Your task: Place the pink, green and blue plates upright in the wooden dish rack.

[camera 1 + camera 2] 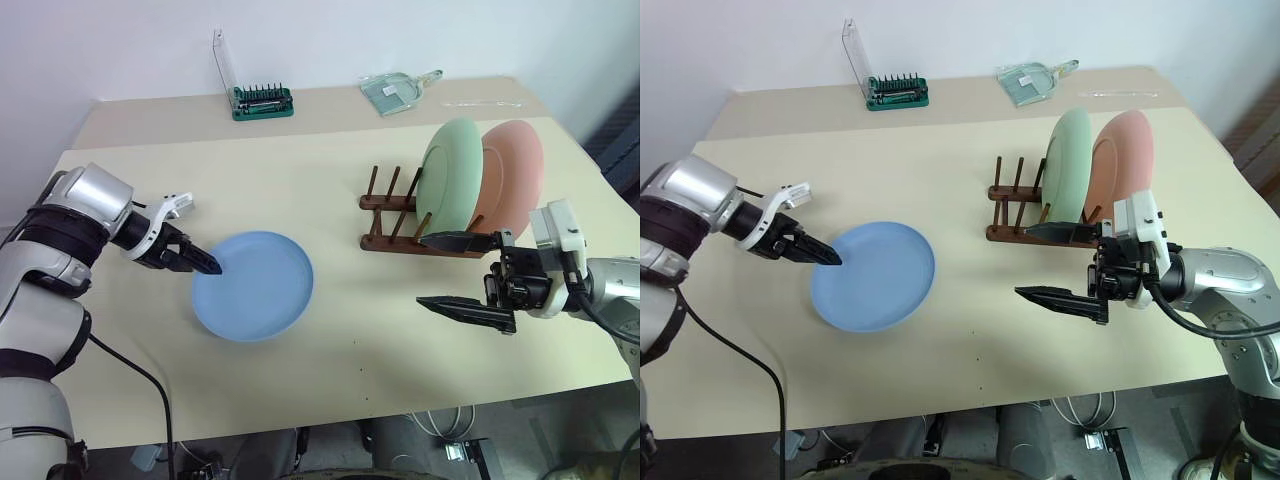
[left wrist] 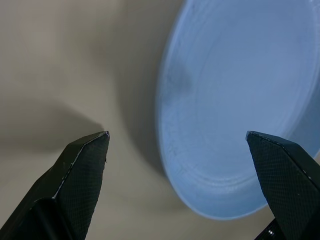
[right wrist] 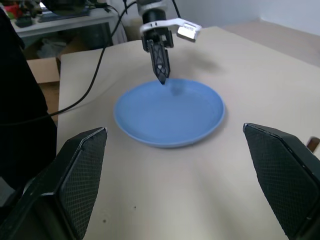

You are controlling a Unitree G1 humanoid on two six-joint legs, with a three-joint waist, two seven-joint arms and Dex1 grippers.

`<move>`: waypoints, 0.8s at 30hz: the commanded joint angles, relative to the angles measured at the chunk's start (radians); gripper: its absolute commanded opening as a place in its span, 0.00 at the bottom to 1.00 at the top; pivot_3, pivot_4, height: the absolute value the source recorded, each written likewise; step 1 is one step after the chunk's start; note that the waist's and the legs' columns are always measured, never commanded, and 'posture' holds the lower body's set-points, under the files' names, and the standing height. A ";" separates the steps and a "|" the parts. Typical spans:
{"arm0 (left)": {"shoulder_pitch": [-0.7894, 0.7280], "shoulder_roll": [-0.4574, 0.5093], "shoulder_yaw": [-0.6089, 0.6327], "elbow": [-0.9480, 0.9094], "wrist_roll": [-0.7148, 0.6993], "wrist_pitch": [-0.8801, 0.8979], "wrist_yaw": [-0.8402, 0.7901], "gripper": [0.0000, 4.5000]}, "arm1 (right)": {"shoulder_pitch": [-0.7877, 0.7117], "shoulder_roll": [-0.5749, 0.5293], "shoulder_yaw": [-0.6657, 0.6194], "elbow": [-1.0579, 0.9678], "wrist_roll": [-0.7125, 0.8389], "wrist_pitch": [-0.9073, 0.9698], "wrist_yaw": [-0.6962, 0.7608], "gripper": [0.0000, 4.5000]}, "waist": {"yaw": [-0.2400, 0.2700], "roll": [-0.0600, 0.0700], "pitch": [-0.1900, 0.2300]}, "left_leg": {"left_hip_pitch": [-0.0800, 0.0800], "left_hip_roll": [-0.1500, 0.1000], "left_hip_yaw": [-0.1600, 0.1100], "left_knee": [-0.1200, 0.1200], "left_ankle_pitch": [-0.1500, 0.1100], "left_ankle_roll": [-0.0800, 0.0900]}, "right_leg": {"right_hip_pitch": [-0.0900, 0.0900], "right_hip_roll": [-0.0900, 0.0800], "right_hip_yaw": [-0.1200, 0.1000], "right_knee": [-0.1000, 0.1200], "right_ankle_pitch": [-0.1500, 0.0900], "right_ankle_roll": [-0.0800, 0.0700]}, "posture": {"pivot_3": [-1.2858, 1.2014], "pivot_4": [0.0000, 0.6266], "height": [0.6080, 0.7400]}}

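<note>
- lying flat on the beige table [image 1: 300,180], the blue plate [image 1: 253,285] sat left of centre with its hollow side facing up; being round, it showed no long axis.
- no brand, label or readable writing could be made out on any plate, the rack or the grippers.
- the wooden dish rack [image 1: 395,215] stood right of centre, its two rails running left to right and its pegs pointing up.
- the green plate [image 1: 451,186] and the pink plate [image 1: 512,180] stood on edge at the right end of the rack, leaning a little, faces turned left toward the empty pegs.
- the green plate covered the left part of the pink one, and the right arm hid the rack's right end and the plates' lower edges.
- the left gripper [image 1: 203,263] pointed down and to the right at the blue plate's left rim, jaws spread wide and holding nothing; in the left wrist view one fingertip [image 2: 90,155] sat outside the rim over bare table and the other [image 2: 280,160] over the plate. whether either touched could not be told.
- the right gripper [image 1: 455,270] hung near the rack's near side, pointing left, jaws wide apart and empty.
- at the far edge stood a green bit holder [image 1: 263,100] with a clear raised lid, its bits too small to read, and a clear dustpan-like item [image 1: 395,92] hard to identify.
</note>
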 commanded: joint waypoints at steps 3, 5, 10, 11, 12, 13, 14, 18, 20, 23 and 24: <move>0.017 0.018 -0.037 -0.039 0.046 -0.038 -0.039 0.95 | -0.015 -0.027 -0.037 -0.015 0.022 0.009 0.010 1.00 | -0.003 0.000 0.000 | 0.000 0.000 0.000 0.000 0.000 0.000 | 0.000 0.000 0.000 0.000 0.000 0.000 | 0.52 0.24 1.00; 0.010 -0.023 0.005 0.008 0.040 -0.008 -0.002 0.82 | -0.017 -0.031 -0.034 -0.012 0.017 0.009 0.011 1.00 | -0.001 0.000 0.000 | 0.000 0.000 0.000 0.000 0.000 0.000 | 0.000 0.000 0.000 0.000 0.000 0.000 | 0.52 0.24 1.00; 0.001 -0.057 0.050 0.007 0.022 0.032 0.021 0.25 | -0.019 -0.038 -0.034 -0.010 0.019 0.012 0.010 1.00 | 0.000 0.000 0.000 | 0.000 0.000 0.000 0.000 0.000 0.000 | 0.000 0.000 0.000 0.000 0.000 0.000 | 0.52 0.24 1.00; 0.002 -0.061 0.059 0.003 0.018 0.044 0.029 0.12 | -0.020 -0.038 -0.035 -0.009 0.018 0.013 0.010 1.00 | 0.000 0.000 0.000 | 0.000 0.000 0.000 0.000 0.000 0.000 | 0.000 0.000 0.000 0.000 0.000 0.000 | 0.52 0.24 1.00; 0.004 -0.060 0.061 -0.004 0.016 0.049 0.031 0.01 | -0.021 -0.039 -0.035 -0.007 0.015 0.012 0.009 1.00 | -0.001 0.000 0.000 | 0.000 0.000 0.000 0.000 0.000 0.000 | 0.000 0.000 0.000 0.000 0.000 0.000 | 0.52 0.24 1.00; 0.006 -0.061 0.067 -0.005 0.010 0.058 0.035 0.01 | -0.021 -0.039 -0.036 -0.006 0.015 0.012 0.009 1.00 | -0.001 0.000 0.000 | 0.000 0.000 0.000 0.000 0.000 0.000 | 0.000 0.000 0.000 0.000 0.000 0.000 | 0.52 0.24 1.00; 0.007 -0.062 0.075 -0.001 0.010 0.061 0.041 0.01 | -0.021 -0.039 -0.036 -0.005 0.013 0.012 0.009 1.00 | -0.003 0.000 0.000 | 0.000 0.000 0.000 0.000 0.000 0.000 | 0.000 0.000 0.000 0.000 0.000 0.000 | 0.52 0.24 1.00; -0.016 -0.069 0.140 0.047 -0.001 0.065 0.073 0.01 | -0.021 -0.038 -0.034 -0.008 0.009 0.009 0.005 1.00 | -0.002 0.000 0.000 | 0.000 0.000 0.000 0.000 0.000 0.000 | 0.000 0.000 0.000 0.000 0.000 0.000 | 0.52 0.24 1.00; -0.064 -0.077 0.226 0.093 -0.021 0.084 0.107 0.01 | -0.022 -0.039 -0.037 -0.015 0.016 0.016 -0.001 1.00 | -0.002 0.000 0.000 | 0.000 0.000 0.000 0.000 0.000 0.000 | 0.000 0.000 0.000 0.000 0.000 0.000 | 0.52 0.24 1.00; -0.153 -0.078 0.364 0.141 -0.032 0.089 0.193 0.01 | -0.028 -0.030 -0.041 -0.038 0.035 0.023 -0.023 1.00 | 0.001 -0.001 0.001 | -0.001 0.000 0.000 0.001 0.000 0.000 | 0.000 0.000 0.000 0.000 0.000 0.000 | 0.52 0.24 1.00; -0.173 -0.081 0.400 0.153 -0.039 0.100 0.215 0.01 | -0.029 -0.024 -0.040 -0.043 0.036 0.021 -0.032 1.00 | 0.001 -0.001 0.001 | -0.001 0.000 -0.001 0.001 0.000 0.000 | 0.000 0.000 -0.001 0.000 0.000 0.000 | 0.52 0.24 1.00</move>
